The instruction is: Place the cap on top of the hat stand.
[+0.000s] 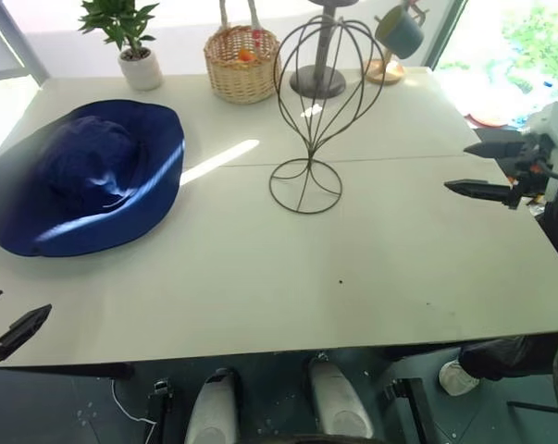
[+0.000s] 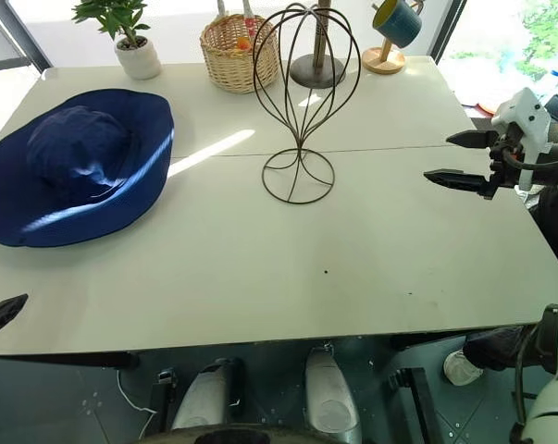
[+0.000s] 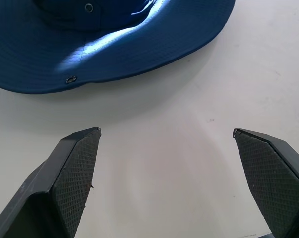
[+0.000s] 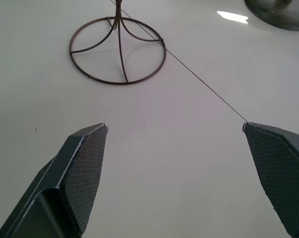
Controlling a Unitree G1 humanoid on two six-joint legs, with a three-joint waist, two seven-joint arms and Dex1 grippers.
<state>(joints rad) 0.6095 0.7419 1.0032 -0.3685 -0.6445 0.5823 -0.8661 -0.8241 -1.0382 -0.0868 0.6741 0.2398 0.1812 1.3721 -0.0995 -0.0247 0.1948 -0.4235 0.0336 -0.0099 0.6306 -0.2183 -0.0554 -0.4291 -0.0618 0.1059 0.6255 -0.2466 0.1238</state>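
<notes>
Left eye view: both claws, left claw (image 1: 3, 326) and right claw (image 1: 482, 168), wide open and empty; floppy cap (image 1: 80, 176) brim liable to slip, light wire hat stand (image 1: 317, 102) liable to tip on table (image 1: 371, 268).

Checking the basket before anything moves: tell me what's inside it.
Inside the wicker basket, something small, orange and red, shows near the rim. What it is, and anything deeper, stays hidden by the basket's wall.

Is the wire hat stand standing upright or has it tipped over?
Upright. The hat stand rests on its round wire base on the table, cage head at top, stem vertical.
</notes>
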